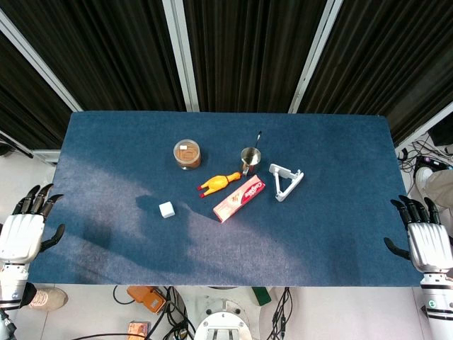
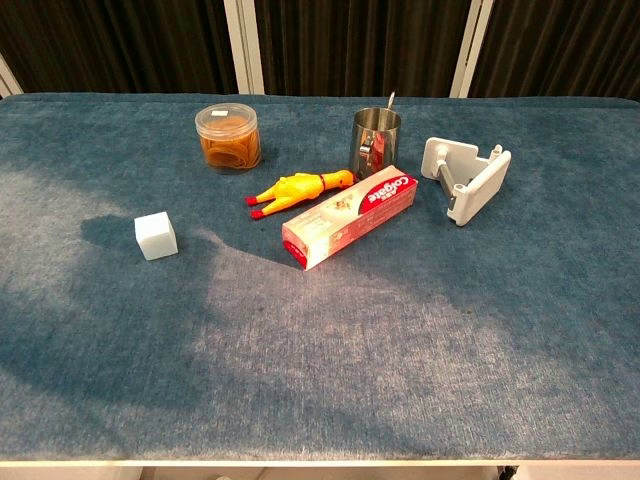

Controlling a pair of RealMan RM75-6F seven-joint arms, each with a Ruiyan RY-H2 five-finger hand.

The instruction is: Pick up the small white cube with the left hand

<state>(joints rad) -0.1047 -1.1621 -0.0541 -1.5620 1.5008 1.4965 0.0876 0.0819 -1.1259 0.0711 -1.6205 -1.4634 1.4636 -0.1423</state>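
The small white cube (image 1: 167, 210) (image 2: 156, 236) sits alone on the blue table cloth, left of the other objects. My left hand (image 1: 27, 225) hovers off the table's left edge, fingers apart and holding nothing, well to the left of the cube. My right hand (image 1: 423, 234) hangs off the right edge, also with fingers spread and nothing in it. Neither hand appears in the chest view.
Right of the cube lie a yellow rubber chicken (image 1: 219, 183) (image 2: 296, 188), a toothpaste box (image 1: 240, 198) (image 2: 349, 216), a round jar (image 1: 187, 154) (image 2: 228, 136), a metal cup with a spoon (image 1: 250, 158) (image 2: 375, 141) and a white stand (image 1: 286, 181) (image 2: 466, 176).
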